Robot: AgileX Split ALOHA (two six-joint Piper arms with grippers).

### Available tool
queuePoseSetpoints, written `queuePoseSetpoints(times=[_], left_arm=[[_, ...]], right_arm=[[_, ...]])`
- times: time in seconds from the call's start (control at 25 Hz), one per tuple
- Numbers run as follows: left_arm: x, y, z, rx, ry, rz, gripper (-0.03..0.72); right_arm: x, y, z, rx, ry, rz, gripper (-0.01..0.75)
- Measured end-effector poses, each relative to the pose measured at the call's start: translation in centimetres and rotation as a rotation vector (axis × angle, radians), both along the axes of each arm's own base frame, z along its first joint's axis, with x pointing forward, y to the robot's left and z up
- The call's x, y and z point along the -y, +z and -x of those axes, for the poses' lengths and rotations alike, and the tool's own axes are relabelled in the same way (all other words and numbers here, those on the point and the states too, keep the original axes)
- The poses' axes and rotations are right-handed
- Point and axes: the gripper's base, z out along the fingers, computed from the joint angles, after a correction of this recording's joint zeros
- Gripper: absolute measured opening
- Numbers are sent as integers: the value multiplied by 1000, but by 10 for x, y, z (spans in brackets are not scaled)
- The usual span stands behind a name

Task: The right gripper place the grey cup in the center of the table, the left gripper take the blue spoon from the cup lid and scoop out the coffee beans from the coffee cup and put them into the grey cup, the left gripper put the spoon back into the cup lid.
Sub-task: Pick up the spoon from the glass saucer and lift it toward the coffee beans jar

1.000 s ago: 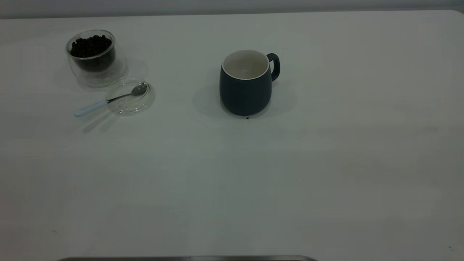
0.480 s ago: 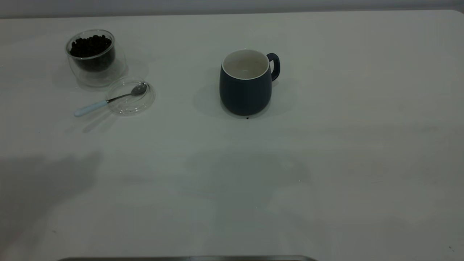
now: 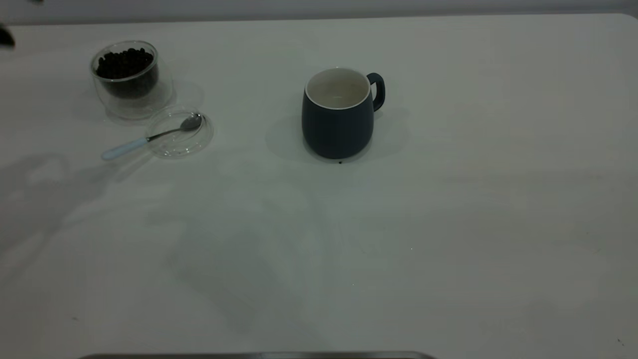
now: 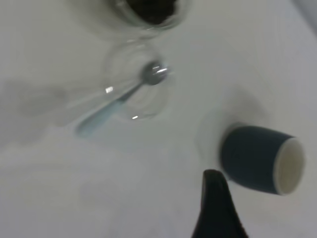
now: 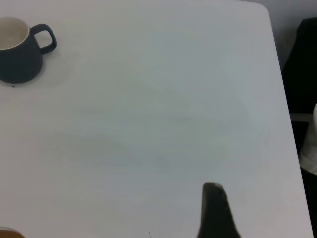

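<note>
The grey cup (image 3: 339, 113) served as the landmark, standing upright near the middle of the table (image 3: 448, 224) with its handle turned toward the right arm's side. Its white inside looked empty, so that first placement seemed done and no beans had gone over yet.

Far to the left of the grey cup, and a little farther back, stood the coffee cup (image 3: 130, 80), upright and holding its heap of coffee beans (image 3: 124, 62). Just in front of it, nearer the grey cup, lay the cup lid (image 3: 179, 132) flat on the table. The blue spoon (image 3: 149, 138) rested across it, metal bowl inside the lid and the pale handle sticking out over the rim, away from the grey cup.

The left gripper (image 4: 216, 208) hung above the table on the spoon's side of the grey cup, looking down on lid, spoon and mug together. Only one dark finger showed, so I could not tell whether the pincer was apart or together; it held nothing that could be seen.

Well to the right of the grey cup, the right gripper (image 5: 214, 210) hovered over bare table, and its jaw state could not be told either.

By my reading, picking up the spoon, scooping, tipping into the grey cup and returning the spoon were all left to do.
</note>
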Motion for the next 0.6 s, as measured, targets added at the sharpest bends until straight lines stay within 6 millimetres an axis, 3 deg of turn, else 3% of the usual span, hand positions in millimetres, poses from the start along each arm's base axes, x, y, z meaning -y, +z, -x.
queuePoseSetpoints(times=[0.28,0.6], left_arm=[[-35,-59,-1,-98,-27,74,557],[-39,-104,-2,-97,-114,69,557]], right_arm=[[0,0,0,0,0,0,459],[0,0,0,0,0,0,459]])
